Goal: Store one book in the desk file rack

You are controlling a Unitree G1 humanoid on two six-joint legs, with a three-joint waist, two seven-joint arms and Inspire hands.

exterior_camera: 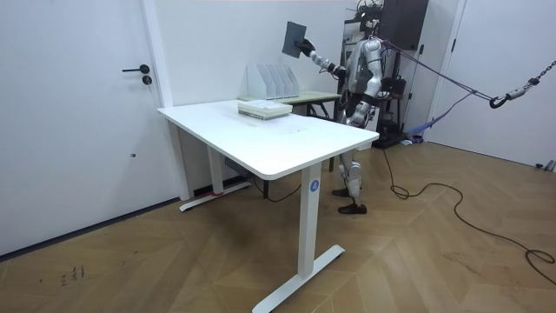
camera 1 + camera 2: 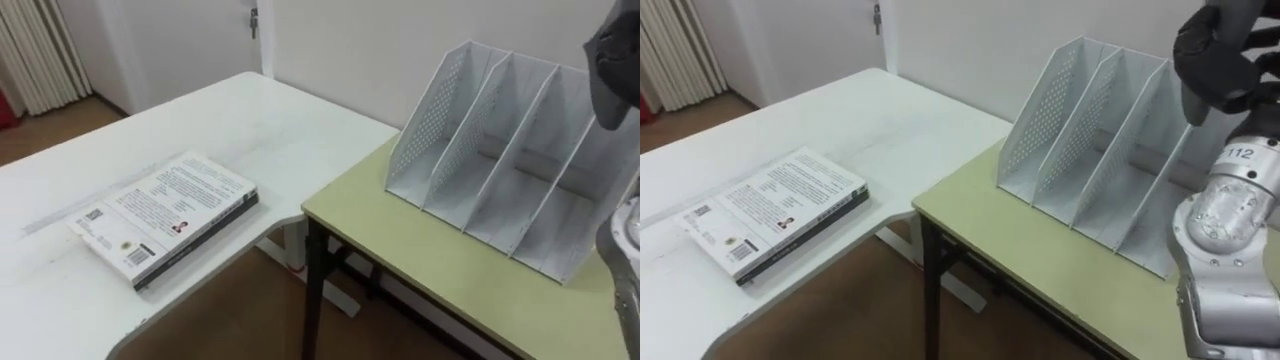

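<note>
**Holding a book high over the rack**

The white desk (image 1: pixel 261 130) fills the middle of the room, with bare floor wide open along its near side. At its far end the robot stands at a smaller green table (image 2: pixel 420 250). That table's corner sits just beside the desk's curved edge, with floor showing between them. The file rack (image 2: pixel 505 160) stands by the table's wall-side edge, its slots open. The dark book (image 1: pixel 296 36) is raised above the rack, the right hand (image 2: pixel 1223 52) curled tight round its lower corner. A pale book (image 2: pixel 165 215) lies flat on the desk.
</note>
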